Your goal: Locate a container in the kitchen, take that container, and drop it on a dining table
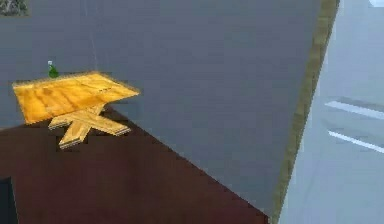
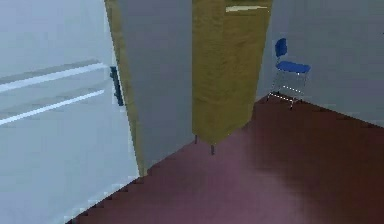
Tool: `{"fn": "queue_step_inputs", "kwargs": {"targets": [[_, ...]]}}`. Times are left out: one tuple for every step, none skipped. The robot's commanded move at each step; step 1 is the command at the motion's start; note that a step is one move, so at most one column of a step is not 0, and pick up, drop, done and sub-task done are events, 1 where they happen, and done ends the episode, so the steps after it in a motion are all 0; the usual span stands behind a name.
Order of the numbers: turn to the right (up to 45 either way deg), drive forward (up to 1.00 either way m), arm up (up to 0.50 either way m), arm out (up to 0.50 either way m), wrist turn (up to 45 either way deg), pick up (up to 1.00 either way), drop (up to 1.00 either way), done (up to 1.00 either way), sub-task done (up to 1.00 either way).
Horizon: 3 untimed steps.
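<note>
Search looks barely begun: a small green blob [image 1: 52,69] stands on the wooden table [image 1: 80,95], at its far edge, maybe the container; pincer's state cannot be told; fetching and dropping remain.

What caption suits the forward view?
Wooden table bearing a small green object, on dark floor by grey wall.

- On the wooden table [image 1: 75,95], a small green thing [image 1: 52,69]: too small to identify.
- Forward view, bottom-left corner: dark object [image 1: 6,200] cut off by the edge.
- Arm side view: wooden cabinet [image 2: 230,70] cut off at the top.
</note>
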Motion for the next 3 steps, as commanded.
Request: {"fn": "queue_step_inputs", "kwargs": {"targets": [[0.0, 0.15, 0.0, 0.0, 0.0, 0.0, 0.0, 0.0, 0.0], [-42.0, 0.0, 0.0, 0.0, 0.0, 0.0, 0.0, 0.0, 0.0], [0.0, 1.0, 0.0, 0.0, 0.0, 0.0, 0.0, 0.0, 0.0]]}}
